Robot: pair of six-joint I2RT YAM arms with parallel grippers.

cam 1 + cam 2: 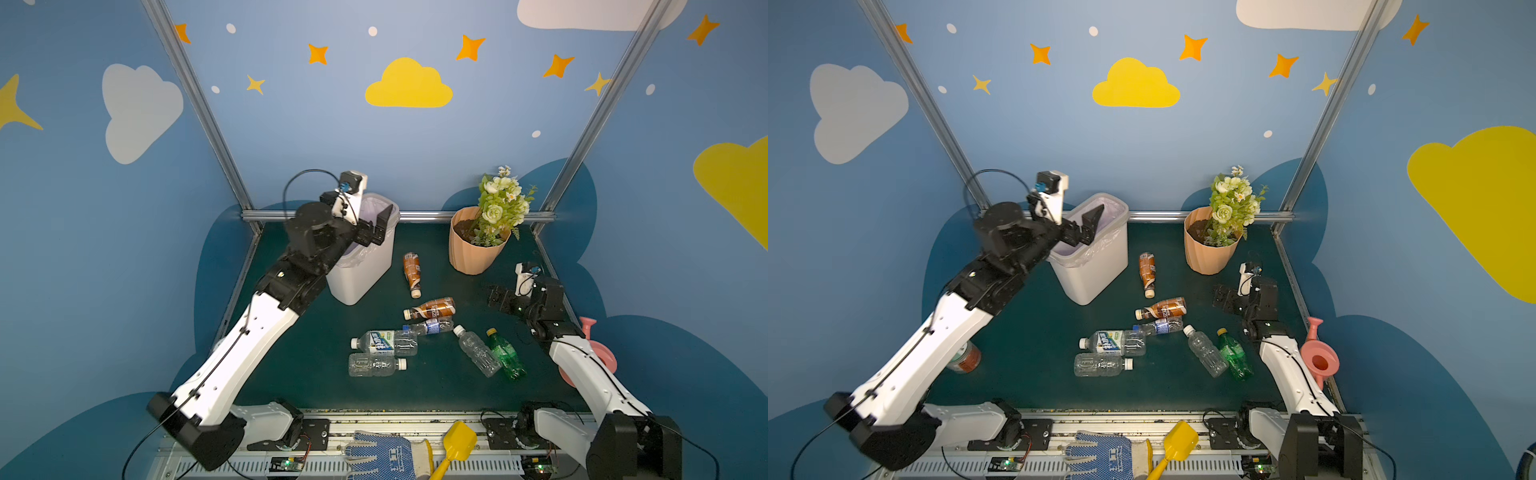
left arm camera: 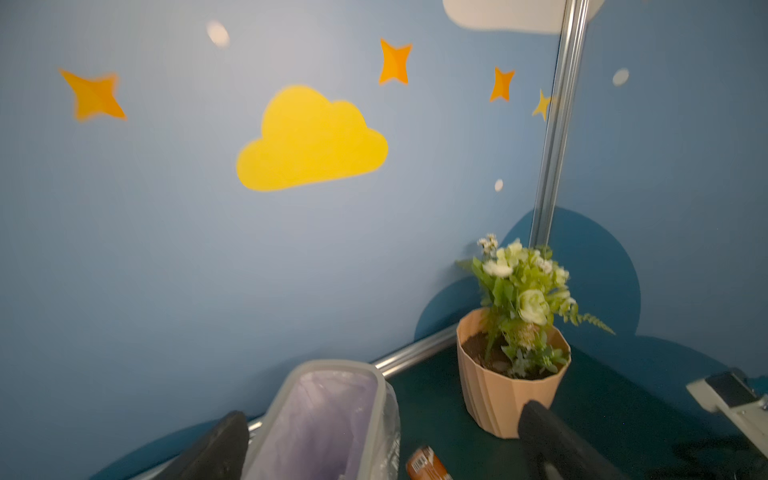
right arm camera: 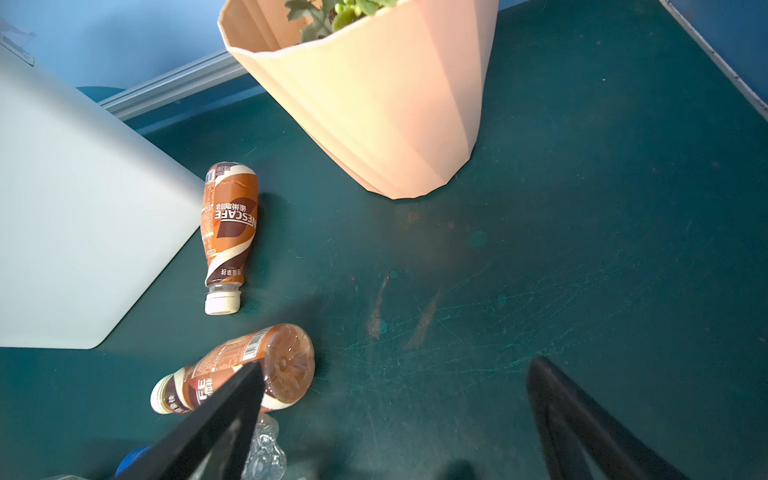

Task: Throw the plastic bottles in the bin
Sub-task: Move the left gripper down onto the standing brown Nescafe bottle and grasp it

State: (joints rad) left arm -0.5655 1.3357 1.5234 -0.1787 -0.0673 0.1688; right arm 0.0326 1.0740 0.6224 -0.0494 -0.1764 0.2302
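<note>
The white bin [image 1: 361,270] with a bag liner stands at the back left of the green mat. My left gripper [image 1: 374,226] hangs open and empty over its mouth; in the left wrist view the lined bin [image 2: 328,415] lies between the spread fingers. Several plastic bottles lie on the mat: two brown-labelled ones [image 1: 411,274] [image 1: 432,308], clear ones [image 1: 384,341] [image 1: 376,365] [image 1: 478,351] and a green one [image 1: 505,353]. My right gripper [image 1: 496,297] is open low over the mat, just right of the nearer brown bottle [image 3: 249,370], holding nothing.
A peach flowerpot [image 1: 473,249] with flowers stands at the back right. A pink watering can [image 1: 1318,357] sits at the right edge, a squat jar [image 1: 965,357] under the left arm. A blue glove [image 1: 386,455] and a yellow shovel [image 1: 457,446] lie on the front rail.
</note>
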